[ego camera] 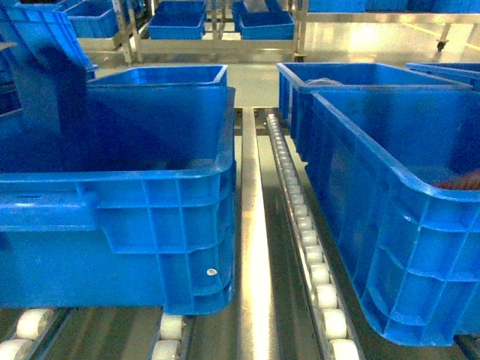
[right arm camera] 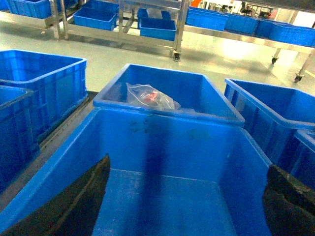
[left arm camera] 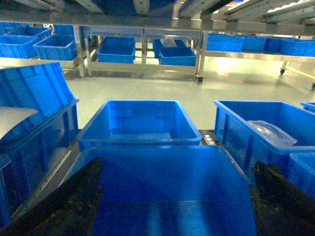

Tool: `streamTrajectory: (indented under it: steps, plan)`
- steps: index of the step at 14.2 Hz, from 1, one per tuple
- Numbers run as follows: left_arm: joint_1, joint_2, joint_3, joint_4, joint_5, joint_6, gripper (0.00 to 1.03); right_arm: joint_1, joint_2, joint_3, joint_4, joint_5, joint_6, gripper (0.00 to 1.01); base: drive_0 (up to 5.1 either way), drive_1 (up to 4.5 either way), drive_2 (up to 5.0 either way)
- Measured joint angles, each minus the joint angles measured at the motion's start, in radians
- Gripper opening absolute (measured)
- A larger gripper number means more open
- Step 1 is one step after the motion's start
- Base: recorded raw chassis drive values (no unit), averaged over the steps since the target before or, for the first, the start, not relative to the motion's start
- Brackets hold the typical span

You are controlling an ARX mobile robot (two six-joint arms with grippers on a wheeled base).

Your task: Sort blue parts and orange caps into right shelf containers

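Both hands, left (left arm camera: 174,196) & right (right arm camera: 184,196), are held wide open w/ nothing gripped over crates (right arm camera: 162,142); search step, parts must be located next.

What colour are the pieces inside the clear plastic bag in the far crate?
Orange-red, inside the clear plastic bag lying in the far blue plastic crate; the right wrist view shows it best.
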Motion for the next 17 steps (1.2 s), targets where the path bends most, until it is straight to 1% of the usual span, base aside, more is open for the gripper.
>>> streamTrajectory:
  steps: [1,2,3,4,6,8,9,10,12,14,15,16,17]
  plan:
    - [0.0,-0.004,-0.005,-0.005,0.007,-0.004,0.99,0.0,0.0,0.0,-0.004,0.0,0.0,1.0,0.0,0.0,0.0]
    - [0.001,-0.012,-0.011,-0.05,-0.021,0.0,0.94,0.0,0.003,0.0,-0.005,0.0,0.0,0.97,0.0,0.0,0.0]
    - [0.008,-0.063,-0.102,-0.026,-0.041,0.001,0.79,0.0,-0.011,-0.035,0.06,-0.003,0.047,0.85,0.0,0.0,0.0]
    - [0.022,-0.127,-0.198,0.009,-0.037,0.001,0.65,0.0,-0.074,-0.125,0.087,-0.004,0.089,0.71,0.0,0.0,0.0]
    - [0.045,-0.225,-0.336,0.054,-0.022,0.001,0.38,0.0,-0.173,-0.262,0.118,-0.005,0.114,0.43,0.0,0.0,0.0]
    - [0.057,-0.308,-0.451,0.063,-0.001,0.001,0.11,-0.001,-0.27,-0.374,0.122,-0.005,0.118,0.15,0.0,0.0,0.0]
    - [0.1,-0.359,-0.499,0.063,0.051,0.002,0.02,0.0,-0.321,-0.419,0.119,-0.005,0.118,0.01,0.0,0.0,0.0]
    - [0.123,-0.398,-0.529,0.062,0.048,0.003,0.02,-0.001,-0.364,-0.453,0.11,-0.005,0.119,0.01,0.0,0.0,0.0]
    - [0.117,-0.486,-0.598,0.033,0.059,0.004,0.02,-0.001,-0.459,-0.518,0.074,-0.007,0.119,0.01,0.0,0.0,0.0]
    - [0.117,-0.586,-0.651,-0.012,0.058,0.004,0.02,-0.001,-0.568,-0.571,0.018,-0.008,0.119,0.01,0.0,0.0,0.0]
    - [0.117,-0.637,-0.672,-0.04,0.058,0.004,0.02,-0.001,-0.591,-0.601,0.053,-0.008,0.119,0.01,0.0,0.0,0.0]
    - [0.117,-0.681,-0.689,-0.069,0.058,0.004,0.02,-0.001,-0.609,-0.632,0.039,-0.008,0.119,0.01,0.0,0.0,0.0]
    - [0.117,-0.724,-0.704,-0.098,0.058,0.004,0.02,-0.001,-0.654,-0.657,-0.012,-0.008,0.119,0.01,0.0,0.0,0.0]
